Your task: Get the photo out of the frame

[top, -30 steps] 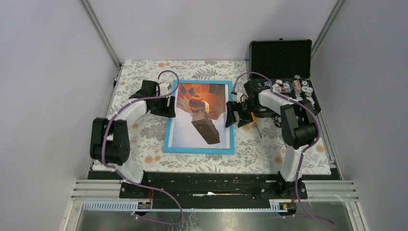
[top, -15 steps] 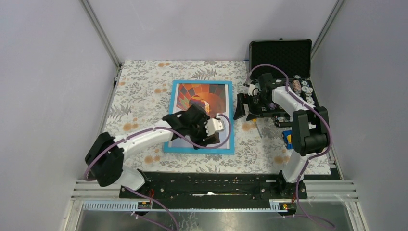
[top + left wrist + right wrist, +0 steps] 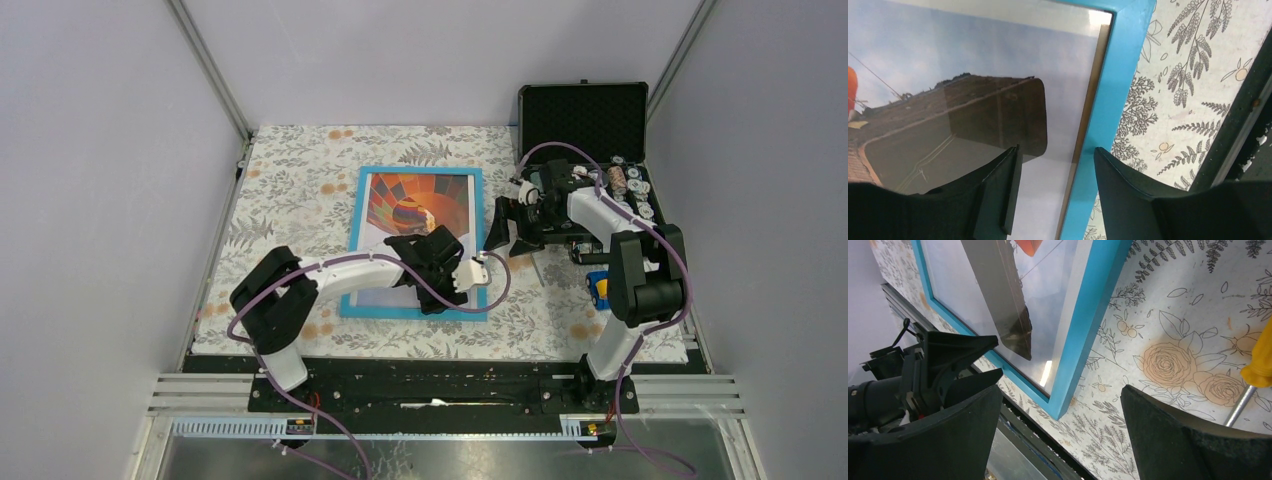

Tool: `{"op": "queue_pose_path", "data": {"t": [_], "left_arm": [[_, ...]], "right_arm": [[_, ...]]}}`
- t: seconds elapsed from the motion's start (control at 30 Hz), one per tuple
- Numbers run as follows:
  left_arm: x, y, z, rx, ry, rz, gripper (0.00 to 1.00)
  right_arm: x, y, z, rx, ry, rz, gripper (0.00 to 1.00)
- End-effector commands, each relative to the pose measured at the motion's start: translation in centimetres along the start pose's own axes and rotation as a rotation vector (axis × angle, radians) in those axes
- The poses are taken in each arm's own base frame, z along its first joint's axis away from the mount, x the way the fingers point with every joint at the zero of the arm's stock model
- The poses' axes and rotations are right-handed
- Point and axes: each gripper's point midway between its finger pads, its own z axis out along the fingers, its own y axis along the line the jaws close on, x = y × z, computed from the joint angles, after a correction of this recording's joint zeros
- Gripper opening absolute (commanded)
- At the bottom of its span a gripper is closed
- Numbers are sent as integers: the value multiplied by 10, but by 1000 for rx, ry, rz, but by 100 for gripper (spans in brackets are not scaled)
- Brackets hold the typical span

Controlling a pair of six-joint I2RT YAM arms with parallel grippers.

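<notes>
The frame, with its light-blue border, lies face up in the middle of the table. The photo of an orange balloon sits inside it under glass. My left gripper is open at the frame's near right corner. In the left wrist view the left gripper straddles the blue border, one finger over the photo and one over the cloth. My right gripper is open and empty, just right of the frame's right edge. Its wrist view shows the frame's corner and the left gripper.
An open black case stands at the back right, with several small items inside it. A yellow-handled screwdriver lies on the floral cloth by the right arm. A black rail runs along the near edge.
My left arm has swung from the frame's left edge across the photo to its near right corner. My right gripper has drawn back a little to the right.
</notes>
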Motion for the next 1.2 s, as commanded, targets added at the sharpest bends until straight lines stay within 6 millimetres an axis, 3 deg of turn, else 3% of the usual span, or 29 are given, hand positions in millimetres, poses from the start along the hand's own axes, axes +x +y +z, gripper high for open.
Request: {"op": "queue_pose_path", "data": {"t": [0.0, 0.23, 0.47, 0.57, 0.73, 0.9, 1.17], "left_arm": [[-17, 0, 0, -27, -25, 14, 59], [6, -37, 13, 8, 56, 72, 58], [8, -28, 24, -53, 102, -10, 46], [2, -22, 23, -78, 103, -18, 34], [-20, -25, 3, -61, 39, -29, 0], [-45, -27, -24, -52, -48, -31, 0], [-65, -23, -49, -43, -138, -33, 0]], "right_arm": [[-10, 9, -1, -47, -46, 15, 96], [-6, 6, 2, -49, -42, 24, 96], [3, 5, 5, -58, -33, 36, 96], [7, 4, 7, -69, -20, 45, 96], [11, 14, 6, -125, 3, 63, 96], [18, 27, 5, -210, 38, 102, 99], [20, 25, 16, -246, 78, 168, 100]]}}
